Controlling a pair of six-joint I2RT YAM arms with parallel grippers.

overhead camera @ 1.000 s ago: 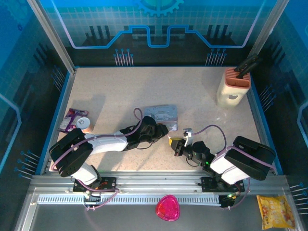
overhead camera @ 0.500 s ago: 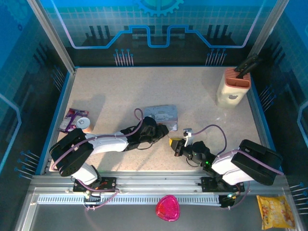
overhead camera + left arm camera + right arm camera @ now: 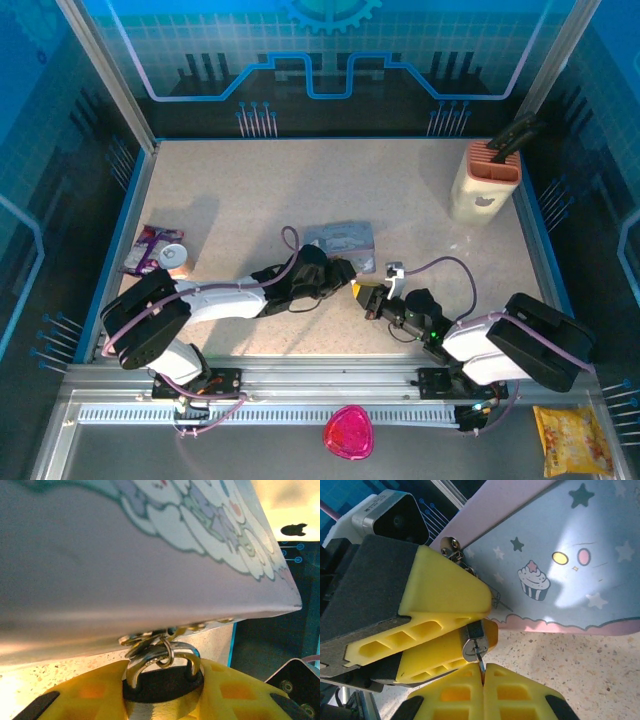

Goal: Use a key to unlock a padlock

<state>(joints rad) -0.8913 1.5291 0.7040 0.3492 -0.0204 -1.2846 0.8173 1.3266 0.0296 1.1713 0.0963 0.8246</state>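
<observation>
Speckled counter [image 3: 250, 190], last second: your left tool [image 3: 347, 275], pinching the padlock [image 3: 474, 647] at the tin [image 3: 340, 240], and right tool [image 3: 482, 674], pressed together on the key [image 3: 481, 662], drew closer; key tip reached keyway, turn pending.

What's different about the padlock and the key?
The padlock is chunky with a round keyhole face; the key is a thin sliver. The left tool grips the padlock with jaws apart; the right tool pinches the key, fully shut. The padlock hangs from the tin; the key's tip is at the keyway. Both are metal and held.
</observation>
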